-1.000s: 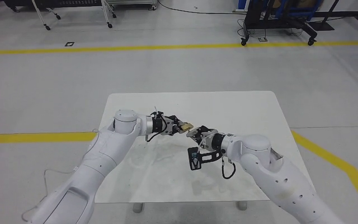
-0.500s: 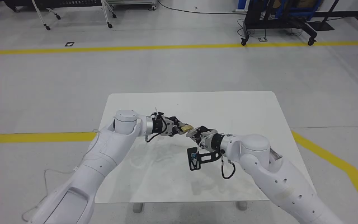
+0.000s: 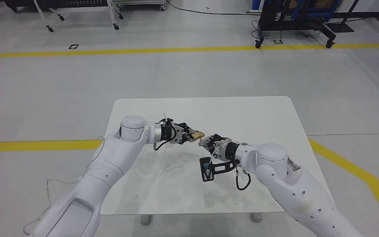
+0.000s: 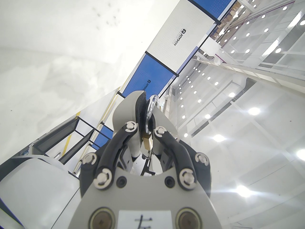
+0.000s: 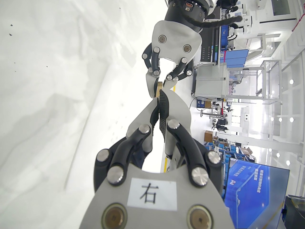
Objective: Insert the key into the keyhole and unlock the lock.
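Gripping the brass padlock (image 4: 147, 144), my left pincer (image 4: 148, 110) is clenched. My right pincer (image 5: 159, 101), also clenched, touches the padlock's end.

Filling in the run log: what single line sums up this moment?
left gripper: shut on lock | right gripper: shut, tips at lock | both over table

Brass-coloured metal lock (image 3: 198, 135), glossy silver metal piece (image 4: 151, 107), matt white table (image 3: 260, 112), ribbed black pads (image 5: 164, 110)
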Tool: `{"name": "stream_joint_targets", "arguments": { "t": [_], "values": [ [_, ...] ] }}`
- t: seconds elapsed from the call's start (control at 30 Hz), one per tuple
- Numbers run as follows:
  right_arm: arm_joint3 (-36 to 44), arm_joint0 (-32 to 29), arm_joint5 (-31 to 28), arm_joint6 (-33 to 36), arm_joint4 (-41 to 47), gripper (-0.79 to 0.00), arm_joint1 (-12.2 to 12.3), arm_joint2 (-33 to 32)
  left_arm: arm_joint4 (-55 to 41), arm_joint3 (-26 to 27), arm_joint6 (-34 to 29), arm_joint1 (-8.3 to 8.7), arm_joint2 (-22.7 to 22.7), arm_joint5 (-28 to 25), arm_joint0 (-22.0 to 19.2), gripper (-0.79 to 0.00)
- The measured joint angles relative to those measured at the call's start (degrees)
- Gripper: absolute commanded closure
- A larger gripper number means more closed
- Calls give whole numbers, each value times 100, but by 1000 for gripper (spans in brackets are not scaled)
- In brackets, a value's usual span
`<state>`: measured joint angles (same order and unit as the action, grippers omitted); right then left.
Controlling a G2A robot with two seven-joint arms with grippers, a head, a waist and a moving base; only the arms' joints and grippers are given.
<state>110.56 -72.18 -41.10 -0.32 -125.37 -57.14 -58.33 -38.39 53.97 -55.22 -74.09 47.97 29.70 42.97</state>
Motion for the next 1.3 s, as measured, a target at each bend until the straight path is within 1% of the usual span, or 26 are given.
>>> {"name": "stream_joint_targets", "arguments": {
  "t": [0.57, 1.13, 1.17, 1.2, 1.23, 1.27, 1.3],
  "values": [
    [-44, 112, -27, 98, -78, 0, -49, 138, 82, -2, -215, -1, -8, -14, 4, 0],
    [-97, 203, 22, 580, -270, 0, -133, 322, 111, -24, -259, -17, -16, 36, -2, 0],
    [-111, 213, 26, 610, -260, -157, -140, 330, 112, -26, -260, -17, -15, 33, -2, 0],
    [-128, 225, 35, 649, -234, -345, -151, 337, 113, -26, -255, -18, -12, 25, -2, 0],
    [-139, 233, 43, 676, -209, -754, -159, 339, 110, -26, -247, -19, -6, 18, -2, 0],
    [-147, 239, 54, 698, -174, -785, -166, 336, 100, -27, -236, -20, 4, 9, -1, 0],
    [-152, 243, 74, 716, -110, -785, -175, 320, 77, -27, -218, -21, 21, -8, 1, 0]
  ]
}}
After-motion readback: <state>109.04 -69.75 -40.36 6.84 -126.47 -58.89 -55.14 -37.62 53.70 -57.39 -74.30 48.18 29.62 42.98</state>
